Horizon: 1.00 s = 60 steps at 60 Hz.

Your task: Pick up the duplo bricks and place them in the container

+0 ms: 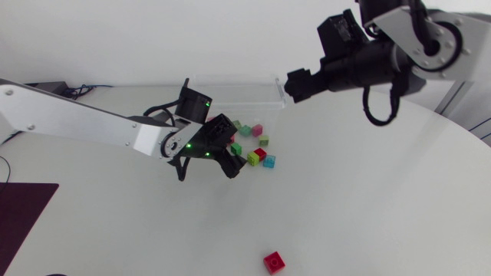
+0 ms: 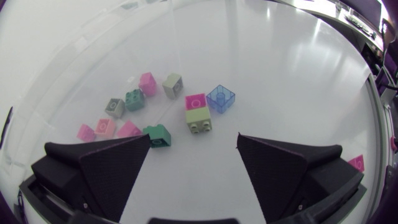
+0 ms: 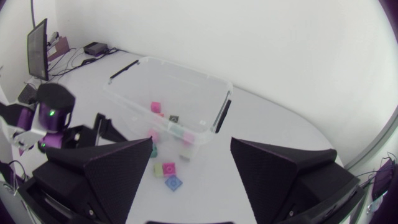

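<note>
Several small duplo bricks lie in a cluster on the white table in front of the clear plastic container. My left gripper hovers just left of them, open and holding nothing. Ahead of its fingers sit a pink-on-lime brick, a translucent blue brick and a green brick. My right gripper hangs open and empty in front and to the right of the container. The container holds a pink brick and a few others.
A lone red brick lies near the table's front edge, far from the cluster. A dark mat covers the table's left corner. My left arm spans the table's left half.
</note>
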Each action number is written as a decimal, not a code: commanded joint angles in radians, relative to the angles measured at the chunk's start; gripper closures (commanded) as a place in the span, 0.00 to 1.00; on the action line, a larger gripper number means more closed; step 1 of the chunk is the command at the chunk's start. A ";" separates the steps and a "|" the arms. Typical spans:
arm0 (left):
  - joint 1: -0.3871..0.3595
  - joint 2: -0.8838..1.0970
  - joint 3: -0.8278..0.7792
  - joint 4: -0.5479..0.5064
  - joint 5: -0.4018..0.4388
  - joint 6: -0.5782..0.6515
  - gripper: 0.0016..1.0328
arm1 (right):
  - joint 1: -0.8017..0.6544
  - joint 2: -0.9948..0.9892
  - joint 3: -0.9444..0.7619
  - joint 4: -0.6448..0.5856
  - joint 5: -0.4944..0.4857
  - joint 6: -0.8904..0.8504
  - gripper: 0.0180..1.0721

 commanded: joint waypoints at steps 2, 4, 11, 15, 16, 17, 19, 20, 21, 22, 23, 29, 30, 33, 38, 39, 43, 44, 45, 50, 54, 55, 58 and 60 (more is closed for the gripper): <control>-0.011 0.080 0.078 0.010 -0.012 -0.040 0.06 | 0.010 -0.089 -0.165 0.006 -0.023 -0.008 0.13; -0.011 0.100 0.096 0.010 -0.015 -0.047 0.06 | 0.016 -0.127 -0.218 0.006 -0.026 -0.008 0.13; -0.023 0.152 0.148 0.010 -0.039 -0.069 0.06 | 0.040 -0.217 -0.347 -0.001 -0.044 -0.014 0.13; -0.032 0.175 0.168 0.008 -0.052 -0.073 0.06 | 0.059 -0.260 -0.410 -0.005 -0.046 -0.015 0.13; -0.037 0.180 0.173 0.008 -0.058 -0.073 0.06 | 0.062 -0.268 -0.422 -0.005 -0.046 -0.017 0.13; -0.038 0.184 0.176 0.008 -0.064 -0.073 0.06 | 0.066 -0.276 -0.435 -0.005 -0.046 -0.017 0.13; -0.044 0.195 0.188 0.007 -0.073 -0.075 0.06 | 0.068 -0.293 -0.465 -0.007 -0.048 -0.020 0.13; -0.046 0.203 0.194 0.001 -0.073 -0.076 0.06 | 0.069 -0.299 -0.478 -0.007 -0.051 -0.021 0.13; -0.049 0.206 0.199 -0.002 -0.073 -0.078 0.06 | 0.071 -0.305 -0.488 -0.007 -0.052 -0.021 0.13; -0.050 0.210 0.205 -0.005 -0.075 -0.079 0.06 | 0.072 -0.311 -0.499 -0.007 -0.052 -0.023 0.13; -0.052 0.213 0.206 -0.007 -0.075 -0.079 0.06 | 0.074 -0.317 -0.511 -0.007 -0.052 -0.023 0.13; -0.058 0.224 0.234 -0.041 -0.073 -0.078 0.07 | 0.083 -0.337 -0.567 -0.007 -0.066 -0.024 0.13; -0.060 0.230 0.245 -0.056 -0.073 -0.079 0.07 | 0.085 -0.342 -0.574 -0.007 -0.066 -0.026 0.13; -0.060 0.246 0.274 -0.097 -0.073 -0.079 0.07 | 0.094 -0.349 -0.597 -0.007 -0.068 -0.026 0.13; -0.055 0.261 0.302 -0.131 -0.073 -0.079 0.07 | 0.109 -0.371 -0.628 -0.010 -0.071 -0.023 0.13; -0.055 0.262 0.308 -0.137 -0.073 -0.079 0.08 | 0.111 -0.372 -0.633 -0.011 -0.074 -0.021 0.13; -0.057 0.273 0.329 -0.162 -0.073 -0.078 0.10 | 0.102 -0.378 -0.637 -0.022 -0.098 -0.021 0.13; -0.057 0.275 0.334 -0.166 -0.073 -0.078 0.10 | 0.095 -0.380 -0.637 -0.024 -0.104 -0.023 0.13; -0.057 0.278 0.337 -0.170 -0.073 -0.078 0.10 | 0.094 -0.380 -0.637 -0.027 -0.109 -0.023 0.13; -0.060 0.292 0.368 -0.205 -0.070 -0.081 0.11 | 0.094 -0.374 -0.637 -0.033 -0.120 -0.031 0.13; -0.058 0.304 0.395 -0.235 -0.067 -0.089 0.12 | 0.109 -0.369 -0.637 -0.037 -0.118 -0.038 0.13; -0.057 0.307 0.400 -0.242 -0.067 -0.090 0.12 | 0.111 -0.369 -0.637 -0.037 -0.118 -0.041 0.13; -0.055 0.315 0.421 -0.266 -0.062 -0.101 0.13 | 0.122 -0.369 -0.636 -0.047 -0.118 -0.046 0.13; -0.054 0.325 0.446 -0.300 -0.056 -0.109 0.16 | 0.128 -0.369 -0.631 -0.059 -0.117 -0.054 0.13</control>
